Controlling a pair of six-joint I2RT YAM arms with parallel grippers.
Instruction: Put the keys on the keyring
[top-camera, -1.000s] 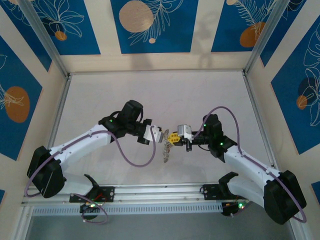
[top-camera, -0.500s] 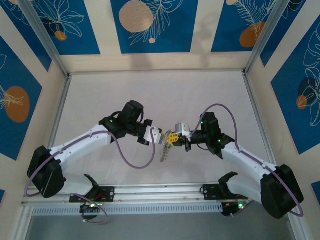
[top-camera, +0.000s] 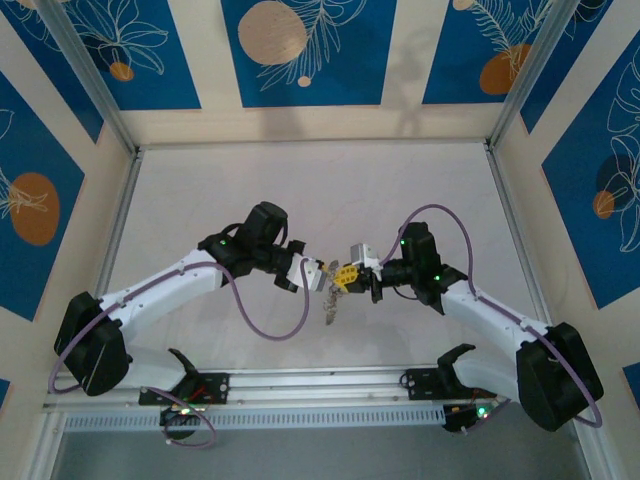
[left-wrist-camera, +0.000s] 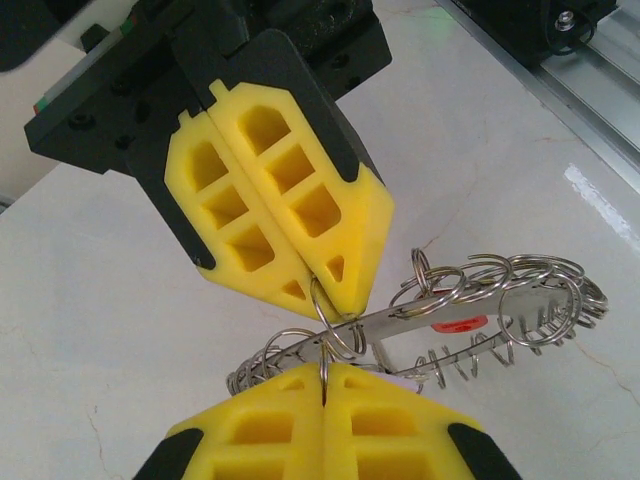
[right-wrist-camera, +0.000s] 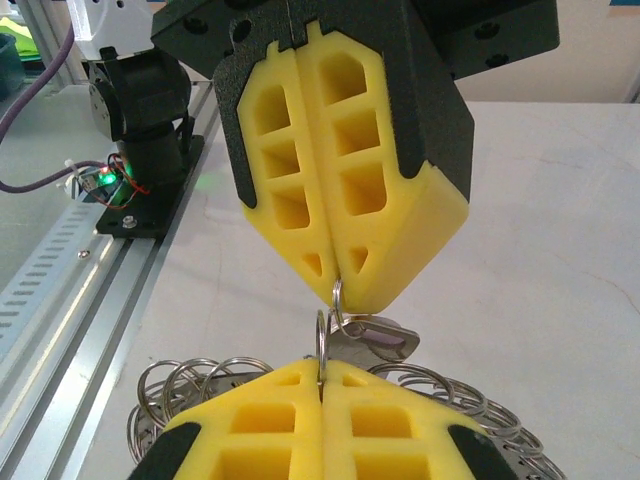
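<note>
Left pincer (left-wrist-camera: 325, 372): fingers together, clamped on thin wire loop of keyring (left-wrist-camera: 400, 318). Right pincer (left-wrist-camera: 322, 288): also shut on neighbouring loop, tips nearly touching left's. Keyring hangs between them above counter (left-wrist-camera: 90, 300), red tag (left-wrist-camera: 455, 324) on its flat strip. We see grey metal (right-wrist-camera: 385, 338) just beside gripped loops. We judge bunch light, stiff, slick, prone to swing. Surer hold is flat strip, not wire.

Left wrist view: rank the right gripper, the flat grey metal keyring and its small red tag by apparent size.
1. Right gripper, yellow jaws shut: largest, though nearness inflates it.
2. Flat grey metal keyring, seen nearly edge-on.
3. Small red tag, clearly smallest.
</note>
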